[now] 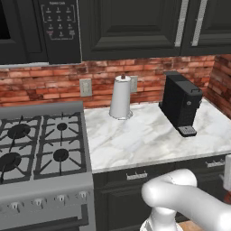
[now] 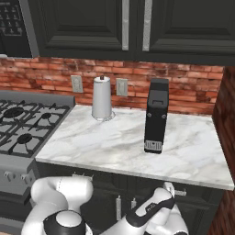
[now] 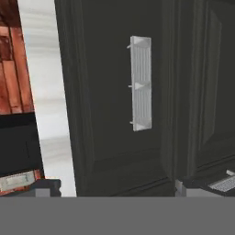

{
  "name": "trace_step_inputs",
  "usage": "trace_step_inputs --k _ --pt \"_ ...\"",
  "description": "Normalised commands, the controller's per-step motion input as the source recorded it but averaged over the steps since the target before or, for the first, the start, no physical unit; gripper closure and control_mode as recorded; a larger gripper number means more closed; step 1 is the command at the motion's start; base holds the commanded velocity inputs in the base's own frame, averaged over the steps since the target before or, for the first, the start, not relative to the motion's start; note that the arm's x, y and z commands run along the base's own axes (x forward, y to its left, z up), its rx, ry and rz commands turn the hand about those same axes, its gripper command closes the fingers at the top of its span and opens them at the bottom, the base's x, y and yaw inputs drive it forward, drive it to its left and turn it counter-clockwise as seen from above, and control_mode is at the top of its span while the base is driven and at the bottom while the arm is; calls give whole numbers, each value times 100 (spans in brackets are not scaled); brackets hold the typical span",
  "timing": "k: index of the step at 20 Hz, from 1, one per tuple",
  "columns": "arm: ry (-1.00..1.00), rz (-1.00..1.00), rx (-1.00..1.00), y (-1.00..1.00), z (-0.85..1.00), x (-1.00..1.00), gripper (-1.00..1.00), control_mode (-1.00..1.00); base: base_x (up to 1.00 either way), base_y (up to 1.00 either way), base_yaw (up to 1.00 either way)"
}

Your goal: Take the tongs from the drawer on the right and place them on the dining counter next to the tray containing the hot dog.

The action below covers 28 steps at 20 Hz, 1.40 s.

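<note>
The drawer (image 3: 114, 137) is shut; its flat black front faces me in the hand view, which is rolled sideways, so the short silver bar handle (image 3: 140, 82) stands upright. My gripper (image 3: 114, 187) is open, a short way in front of the drawer front, below the handle as framed, with nothing between its fingertips (image 3: 46, 186). In the right base view my hand (image 2: 158, 206) hangs low before the right-hand drawer handle (image 2: 180, 193), under the worktop edge. The tongs are hidden. The dining counter, tray and hot dog are out of view.
A marble worktop (image 1: 144, 140) against the brick wall carries a paper towel roll (image 1: 121, 97) and a black coffee machine (image 1: 181, 103). A gas stove (image 1: 40, 144) stands to the left. A second drawer handle (image 1: 136, 176) lies further left. A brick side wall (image 2: 227, 137) closes the right.
</note>
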Motion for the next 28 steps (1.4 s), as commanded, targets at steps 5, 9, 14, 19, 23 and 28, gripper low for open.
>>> trace_step_inputs --k 5,9,14,19,23,28 --pt "-4 0 11 -16 -19 25 -100 -100 0 0 0" --pt "-3 0 11 -19 -26 22 -100 -100 0 0 0" --pt "-2 0 8 -24 -34 24 -100 -100 0 0 0" --pt "0 0 3 -21 -27 17 -100 -100 0 0 0" --pt "0 -2 -4 -26 -37 12 -100 -100 0 0 0" --pt "0 -1 -3 -7 -32 2 -100 -100 0 0 0"
